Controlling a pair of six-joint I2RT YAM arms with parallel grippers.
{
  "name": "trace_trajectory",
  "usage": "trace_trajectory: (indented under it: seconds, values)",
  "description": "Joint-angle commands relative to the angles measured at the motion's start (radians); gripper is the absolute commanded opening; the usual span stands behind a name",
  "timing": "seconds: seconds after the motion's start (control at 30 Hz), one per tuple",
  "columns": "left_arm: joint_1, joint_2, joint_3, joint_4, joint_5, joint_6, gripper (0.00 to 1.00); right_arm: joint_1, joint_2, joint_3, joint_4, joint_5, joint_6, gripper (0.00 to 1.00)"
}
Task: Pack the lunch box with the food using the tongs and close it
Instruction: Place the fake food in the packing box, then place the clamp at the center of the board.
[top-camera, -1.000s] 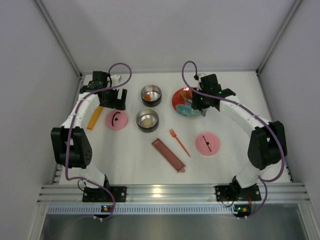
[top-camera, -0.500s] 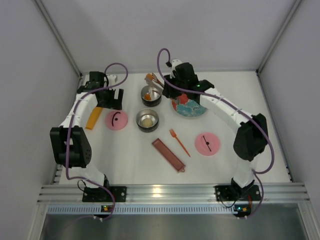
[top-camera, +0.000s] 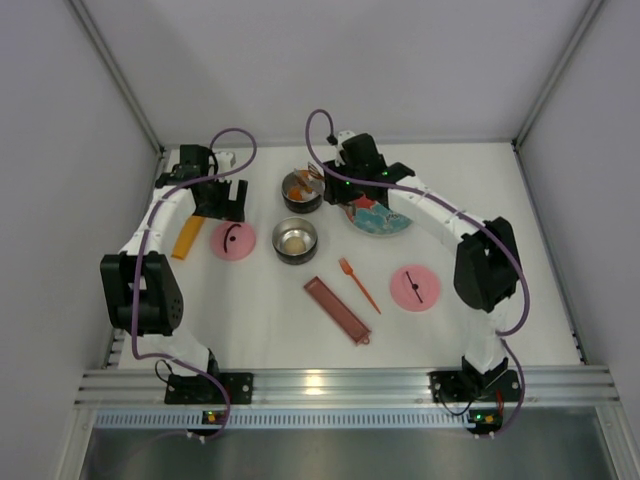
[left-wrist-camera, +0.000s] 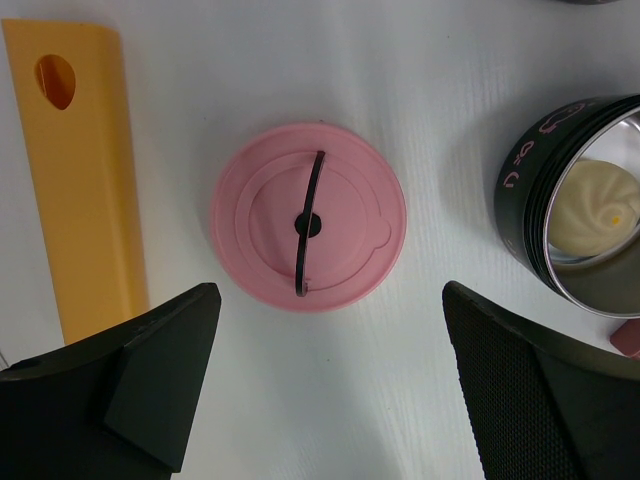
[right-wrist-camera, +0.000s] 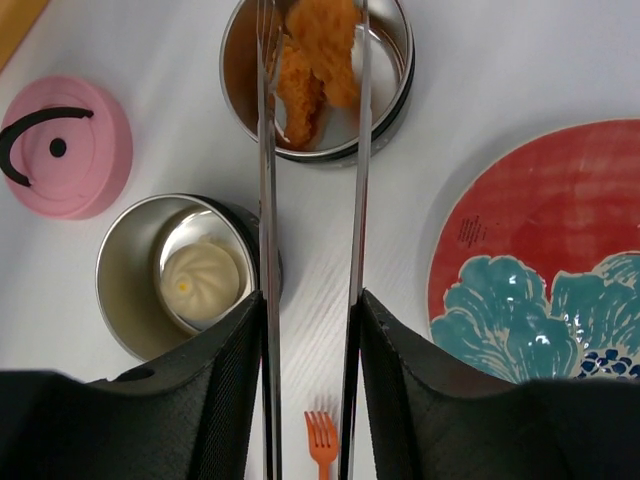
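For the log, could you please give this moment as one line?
right gripper: holding thin silver metal tongs over steel tin of orange-brown fried chunks | left gripper: open near round pink lid

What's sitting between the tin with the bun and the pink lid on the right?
Only the orange fork, lying between the tin and that lid; the dark-red tray lies closer to the front, off that line. The top view shows it.

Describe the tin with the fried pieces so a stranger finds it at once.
On the white table, find the red-and-blue plate at the far side. Just left of it stand two steel tins; take the farther tin. It holds orange-brown fried pieces, while the nearer tin holds one pale ball.
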Motion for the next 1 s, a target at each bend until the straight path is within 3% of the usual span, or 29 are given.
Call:
trace_trajectory:
  seconds: [0.0, 0.13, 0.37, 0.67, 0.87, 0.97]
  values:
    - [0.004, -0.006, -0.005, -0.004, 0.008, -0.003, 0.98, 0.001, 0.0, 0.032, 0.036, -0.003, -0.009, 0.41]
    - [0.002, -0.003, -0.007, -0.005, 0.015, -0.005, 0.98, -0.003, -0.017, 0.043, 0.029, 0.004, -0.019, 0.46]
    - [0.002, -0.005, -0.01, -0.008, 0.022, -0.005, 0.98, -0.046, -0.11, 0.012, 0.036, 0.014, 0.001, 0.45]
    - [0.002, 0.003, -0.005, -0.01, 0.017, -0.005, 0.98, -0.389, -0.336, -0.253, 0.076, 0.04, -0.011, 0.43]
    - [0.002, 0.009, 0.001, -0.014, -0.001, 0.003, 0.97, -0.639, -0.286, -0.427, 0.108, 0.109, 0.021, 0.43]
    - [0.002, 0.006, 0.003, -0.022, -0.009, 0.011, 0.96, -0.661, -0.211, -0.454, 0.102, 0.148, 0.03, 0.43]
